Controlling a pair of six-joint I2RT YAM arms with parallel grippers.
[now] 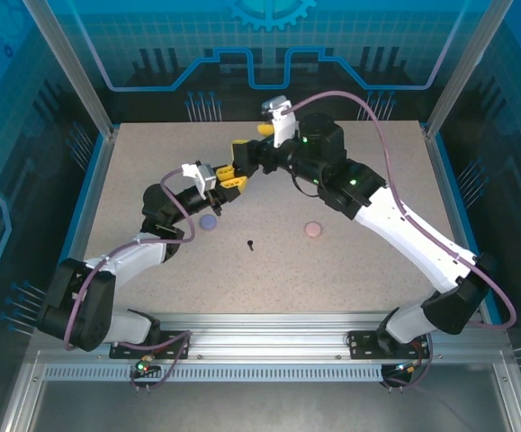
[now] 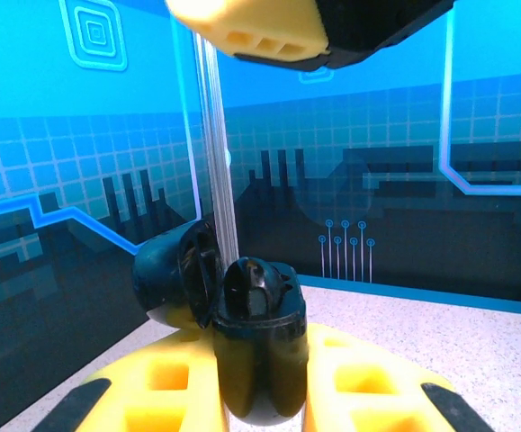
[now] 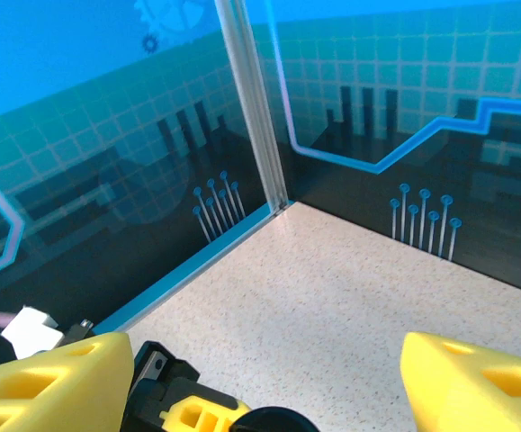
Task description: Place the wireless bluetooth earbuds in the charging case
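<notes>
We see our left pincer [image 1: 231, 177] clamped on the black case [image 2: 258, 351] (its lid [image 2: 166, 279] hinged open). Our right pincer [image 3: 264, 387] gapes wide just above the case. One black earbud [image 1: 251, 244] lies on the desk [image 1: 377, 270], well apart from the case.

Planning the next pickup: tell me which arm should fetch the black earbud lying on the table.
Right, probably. The right pincer stands open and empty, while the left pincer is shut on the open black case, so it cannot grasp the earbud.

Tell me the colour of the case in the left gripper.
Black; the charging case shows best in the left wrist view.
</notes>
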